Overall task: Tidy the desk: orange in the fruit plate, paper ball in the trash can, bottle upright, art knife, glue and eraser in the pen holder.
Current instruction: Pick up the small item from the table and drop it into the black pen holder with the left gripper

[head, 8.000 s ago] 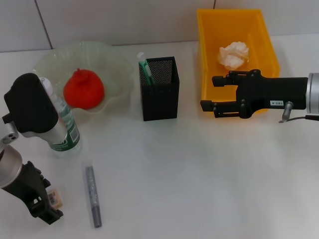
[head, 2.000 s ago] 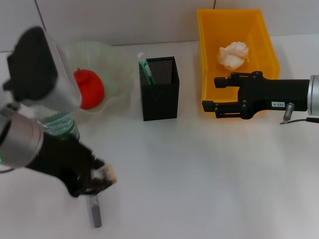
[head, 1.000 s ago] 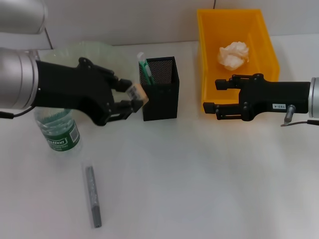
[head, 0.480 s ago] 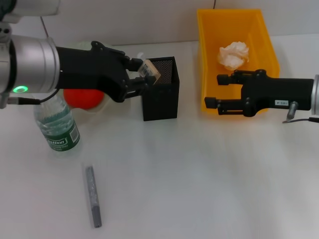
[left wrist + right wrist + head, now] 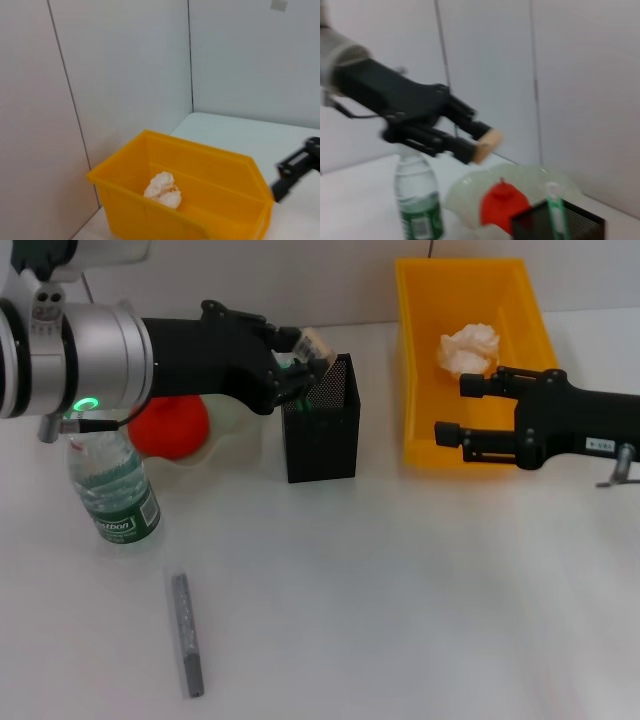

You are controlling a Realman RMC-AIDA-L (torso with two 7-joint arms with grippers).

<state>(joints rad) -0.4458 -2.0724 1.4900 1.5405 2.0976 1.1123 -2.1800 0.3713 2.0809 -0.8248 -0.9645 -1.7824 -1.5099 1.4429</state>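
- The left gripper [image 5: 303, 358] is seen stretched over the near-left corner of the black mesh pen holder [image 5: 322, 430], above its rim.
- A small tan eraser [image 5: 313, 342] is pinched between the left gripper's fingers; in the right wrist view the eraser [image 5: 487, 144] is seen at the tips of those fingers, held in the air above the holder [image 5: 560, 226].
- A green-and-white glue stick [image 5: 553, 207] is seen standing inside the pen holder.
- The orange [image 5: 168, 427] is seen lying in the pale translucent fruit plate [image 5: 232, 428], partly hidden behind the left arm.
- The water bottle [image 5: 112, 488], with a green label, is seen standing upright on the table [image 5: 400, 590] in front of the plate.
- The grey art knife [image 5: 186, 633] is seen lying flat on the table, near the front edge and well apart from the pen holder.
- The crumpled paper ball [image 5: 469, 349] is seen resting inside the yellow bin [image 5: 420, 360] that serves as the trash can; the left wrist view shows the same ball [image 5: 163, 189] on the bin's floor.
- The right gripper [image 5: 452, 408] is held at the near right side of the yellow bin, its fingers spread apart with nothing between them.
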